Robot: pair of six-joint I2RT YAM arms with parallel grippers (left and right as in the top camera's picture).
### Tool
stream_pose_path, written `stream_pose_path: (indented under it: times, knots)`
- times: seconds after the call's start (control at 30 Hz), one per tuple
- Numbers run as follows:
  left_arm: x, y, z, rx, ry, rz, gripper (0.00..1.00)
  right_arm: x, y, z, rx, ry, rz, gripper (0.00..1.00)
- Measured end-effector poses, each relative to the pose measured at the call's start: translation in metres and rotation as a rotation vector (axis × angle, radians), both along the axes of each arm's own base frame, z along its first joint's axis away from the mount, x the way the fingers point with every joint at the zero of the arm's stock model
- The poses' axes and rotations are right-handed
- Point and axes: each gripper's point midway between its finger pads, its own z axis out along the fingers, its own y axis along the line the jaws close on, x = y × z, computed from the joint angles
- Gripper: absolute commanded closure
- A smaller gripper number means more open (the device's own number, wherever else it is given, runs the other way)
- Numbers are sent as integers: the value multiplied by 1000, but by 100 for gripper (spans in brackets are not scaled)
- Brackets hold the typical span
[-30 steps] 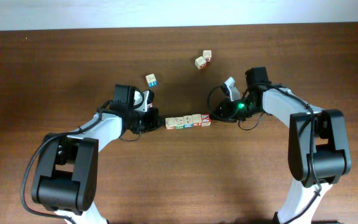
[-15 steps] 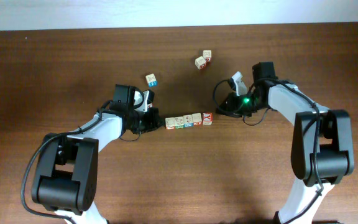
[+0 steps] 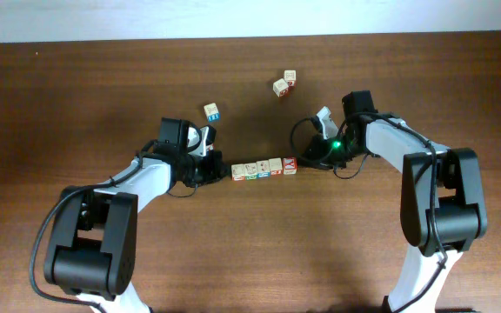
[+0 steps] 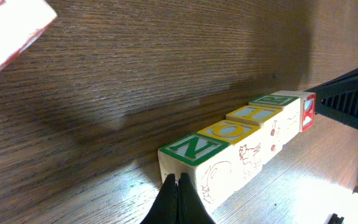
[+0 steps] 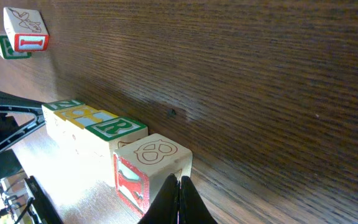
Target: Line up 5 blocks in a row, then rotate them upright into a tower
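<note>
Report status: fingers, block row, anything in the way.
Left fingers shut at N block. Right fingers shut at X block. Five-block row in line. Four loose blocks behind, apart.

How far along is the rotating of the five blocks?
Done: the five blocks sit in one touching row. In hand: the shut left gripper is at one end, the shut right gripper at the other. Left: how much turning remains cannot be told.
</note>
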Motion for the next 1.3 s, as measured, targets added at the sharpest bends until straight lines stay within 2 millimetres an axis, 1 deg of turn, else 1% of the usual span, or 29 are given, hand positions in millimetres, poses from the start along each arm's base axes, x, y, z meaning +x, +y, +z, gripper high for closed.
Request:
stream_pose_path:
  times: [0.07,0.23,0.6,0.8,1.0,1.3]
  knots:
    - [0,0,0,0,0,0,100,-1,1,0,-3,2,1,96]
    - [0,0,0,1,1,1,100,-4,10,-2,-14,-1,26,96]
    - [0,1,0,1,0,3,100,-3,10,-1,-14,-8,28,96]
    - [1,3,-1,13,-2,10,100,-2,14,3,21,-25,43,96]
    - [3,9,-3,29,-1,26,100,1,21,12,90,-48,55,96]
    - [5,13,-5,47,-4,38,100,1,27,16,105,-53,68,96]
